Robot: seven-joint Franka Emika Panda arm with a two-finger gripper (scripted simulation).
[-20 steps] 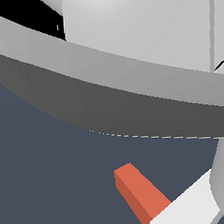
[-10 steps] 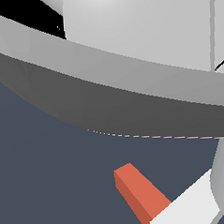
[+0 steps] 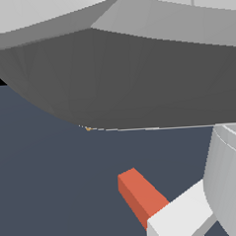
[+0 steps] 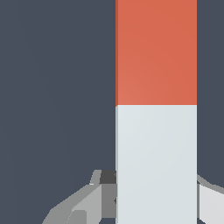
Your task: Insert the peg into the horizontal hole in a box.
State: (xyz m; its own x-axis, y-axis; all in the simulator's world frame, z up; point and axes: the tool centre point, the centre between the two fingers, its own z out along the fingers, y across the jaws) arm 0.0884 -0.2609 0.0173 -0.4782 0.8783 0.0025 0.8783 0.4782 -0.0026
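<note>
The peg is a square bar, half orange-red [image 3: 140, 192] and half white [image 3: 181, 216], low in the exterior view over the dark floor. In the wrist view the peg [image 4: 156, 109] runs lengthwise, with the orange half away from the hand. My gripper [image 4: 156, 194] is shut on the white half. One grey finger [image 4: 94, 197] presses one side and the other finger [image 4: 212, 199] the opposite side, with no gap showing. I cannot tell whether the peg rests on the floor. The box and its hole are out of view.
The arm's large grey body [image 3: 136, 64] fills the upper half of the exterior view and hides what lies behind it. A rounded grey arm part [image 3: 230, 177] stands at the exterior view's right, over the peg's white end. The dark blue-grey floor [image 3: 50, 183] lies around the peg.
The arm's grey body has shifted and now covers more of the exterior view, and the rounded part at the right looms larger. The peg has shifted slightly up and to the left in that view.
</note>
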